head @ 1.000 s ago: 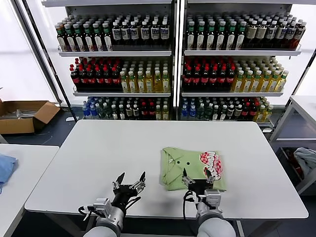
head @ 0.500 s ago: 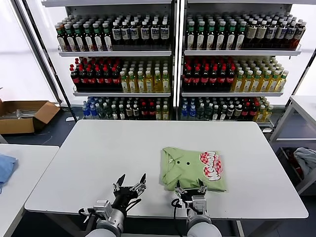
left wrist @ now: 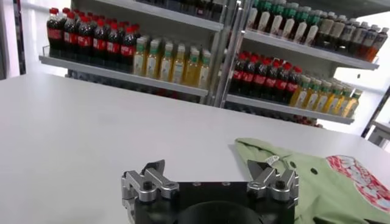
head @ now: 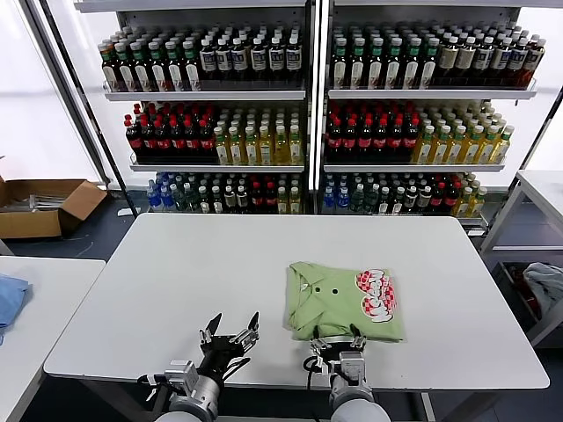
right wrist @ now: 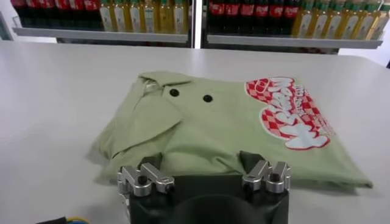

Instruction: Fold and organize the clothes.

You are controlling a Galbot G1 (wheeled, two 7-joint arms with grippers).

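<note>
1. I see the shirt (head: 341, 300) lying folded into a compact rectangle on the white table (head: 176, 281), right of centre and close to the near edge.
2. Its collar (right wrist: 159, 79) sits at the end toward the table's middle, with two dark buttons (right wrist: 191, 95) just beside it; the red-and-white print (head: 376, 294) is on the other half, facing up.
3. My right gripper (head: 338, 338) hangs at the near edge of the table, right at the shirt's near hem. Its fingers (right wrist: 145, 178) are spread wide and hold nothing.
4. From the right wrist view I cannot tell whether the fingertips touch the fabric; they reach just over the hem.
5. My left gripper (head: 229, 332) is over the near part of the table, left of the shirt and apart from it. Its fingers (left wrist: 148, 180) are also spread apart and empty.
6. In the left wrist view the collar end of the shirt (left wrist: 304, 176) lies off to one side of that gripper, with bare table ahead of it.
7. Behind the table stand two shelf units (head: 312, 105) filled with rows of bottles (head: 211, 132): dark, red-capped, yellow and green ones.
8. A second table (head: 35, 308) stands to my left with a blue cloth (head: 9, 299) at its edge.
9. A cardboard box (head: 44, 207) sits on the floor beyond that table.
10. At the far right there is a grey-blue cloth (head: 544, 286), low beside another table's frame.
</note>
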